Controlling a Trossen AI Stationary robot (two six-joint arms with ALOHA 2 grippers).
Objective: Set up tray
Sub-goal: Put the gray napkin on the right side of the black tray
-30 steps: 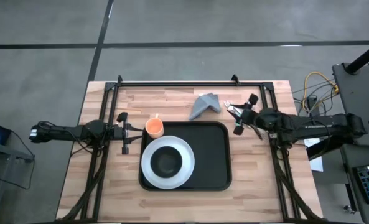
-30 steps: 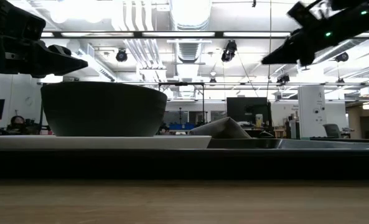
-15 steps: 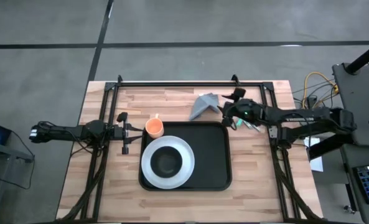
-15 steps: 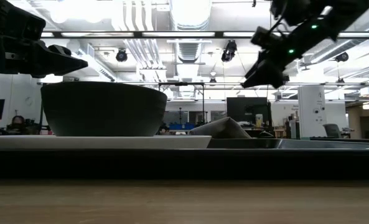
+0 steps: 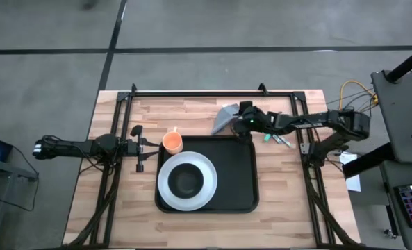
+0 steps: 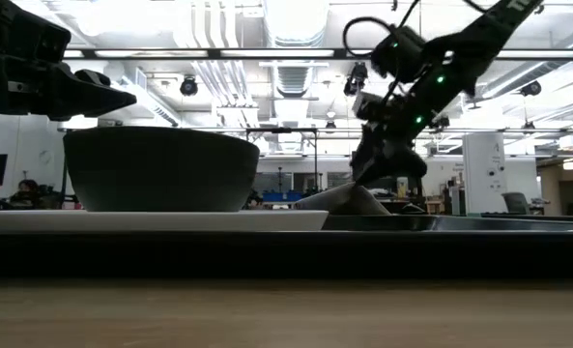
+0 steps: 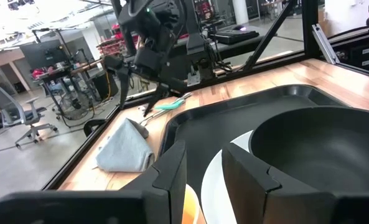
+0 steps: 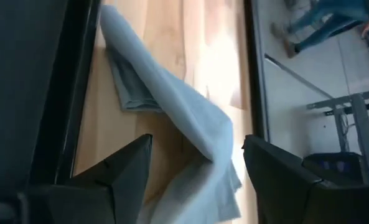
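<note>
Since the earlier frame the right gripper point(image 5: 242, 117) swings toward the grey napkin point(image 5: 226, 117) at the tray's point(image 5: 244, 173) twelve o'clock, fingers wide astride its raised fold; closing shallow risks the cloth slipping free, while the left gripper point(image 5: 137, 147) waits open at nine o'clock.

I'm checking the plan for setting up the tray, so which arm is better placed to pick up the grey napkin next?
Right. The right hand hangs open directly over the grey napkin beside the tray. The left hand waits just left of the orange cup.

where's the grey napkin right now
In the high view, the grey napkin lies on the wood just beyond the tray's far right corner, with the right gripper at it.
</note>
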